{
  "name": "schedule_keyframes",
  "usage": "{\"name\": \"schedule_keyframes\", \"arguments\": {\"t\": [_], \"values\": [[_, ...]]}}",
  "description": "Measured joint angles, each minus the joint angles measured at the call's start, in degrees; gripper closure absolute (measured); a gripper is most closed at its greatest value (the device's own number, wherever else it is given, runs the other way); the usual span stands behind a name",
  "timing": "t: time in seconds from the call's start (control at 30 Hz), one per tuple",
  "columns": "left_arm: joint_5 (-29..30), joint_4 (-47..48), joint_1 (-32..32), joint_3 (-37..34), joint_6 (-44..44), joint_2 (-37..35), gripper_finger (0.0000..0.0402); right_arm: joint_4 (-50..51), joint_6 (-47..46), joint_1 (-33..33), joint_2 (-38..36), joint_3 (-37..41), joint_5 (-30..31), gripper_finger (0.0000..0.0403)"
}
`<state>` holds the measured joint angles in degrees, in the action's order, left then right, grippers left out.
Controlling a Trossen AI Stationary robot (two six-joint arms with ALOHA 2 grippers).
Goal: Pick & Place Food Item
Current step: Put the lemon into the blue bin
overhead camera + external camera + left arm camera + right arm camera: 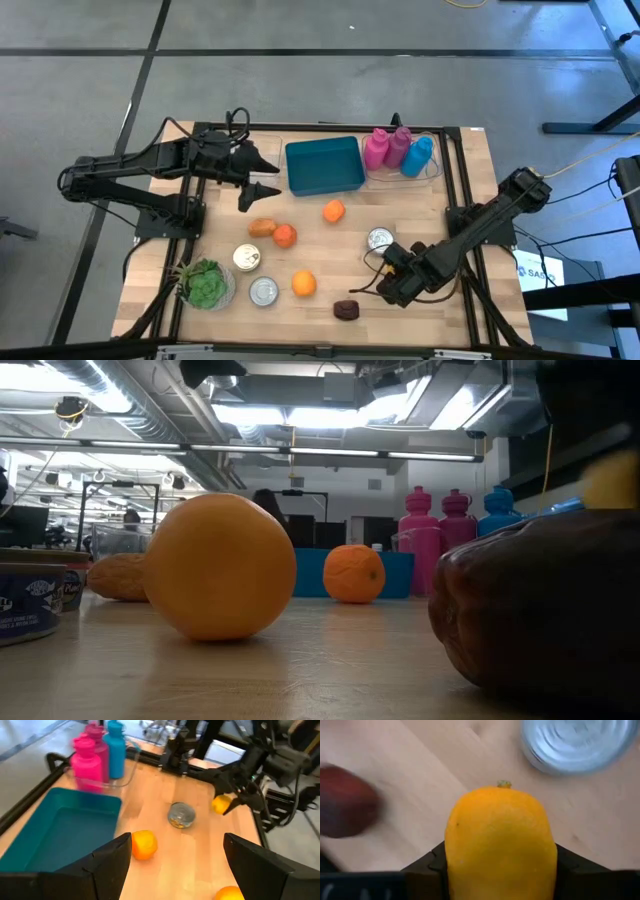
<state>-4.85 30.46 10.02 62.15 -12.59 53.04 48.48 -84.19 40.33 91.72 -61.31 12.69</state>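
Fruit fills the right gripper (500, 870): a yellow-orange lemon (500, 842) with finely pebbled skin and a small green stem nub sits squeezed between the two dark fingers, which are partly closed against its sides. Just beyond the grip stands a round metal can (577, 742) with a ringed silver lid, and off to one side lies a dark brown, wrinkled lump (345, 800) on the pale wooden table (440, 200). The left gripper (262, 172) hangs with fingers spread wide and empty, right beside a teal plastic bin (323, 165) with nothing in it. Past that bin, a clear tray (432, 170) holds two pink bottles (386, 147) and one blue bottle (417, 155), standing upright together.
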Motion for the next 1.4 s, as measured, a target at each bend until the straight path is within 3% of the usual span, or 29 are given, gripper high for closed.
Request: {"name": "schedule_keyframes", "arguments": {"t": [0.37, 0.57, 0.8, 1.1, 1.4], "values": [[-1.2, -11.2, -1.2, 0.0, 7.0, 0.5, 0.0096, -1.2, -2.2, -5.0, -11.2, -6.1, 13.8, 0.0221], [0.1, -18.8, -3.9, 0.0, 11.5, 2.8, 0.0096, -11.7, 8.7, -10.7, -14.8, -9.7, 17.2, 0.0221], [0.1, -25.1, -7.1, 0.0, 19.5, 7.8, 0.0096, -22.7, 27.1, -18.3, -15.1, -15.5, 2.6, 0.0221], [-2.0, -33.3, -9.0, 0.0, 20.3, 11.5, 0.0095, -24.2, 36.1, -25.2, -15.1, -18.6, -26.1, 0.0221], [-5.3, -30.2, -11.2, 9.4, 21.9, 18.6, 0.0095, -25.3, 37.3, -31.8, -13.1, -18.6, -35.1, 0.0221]]}}
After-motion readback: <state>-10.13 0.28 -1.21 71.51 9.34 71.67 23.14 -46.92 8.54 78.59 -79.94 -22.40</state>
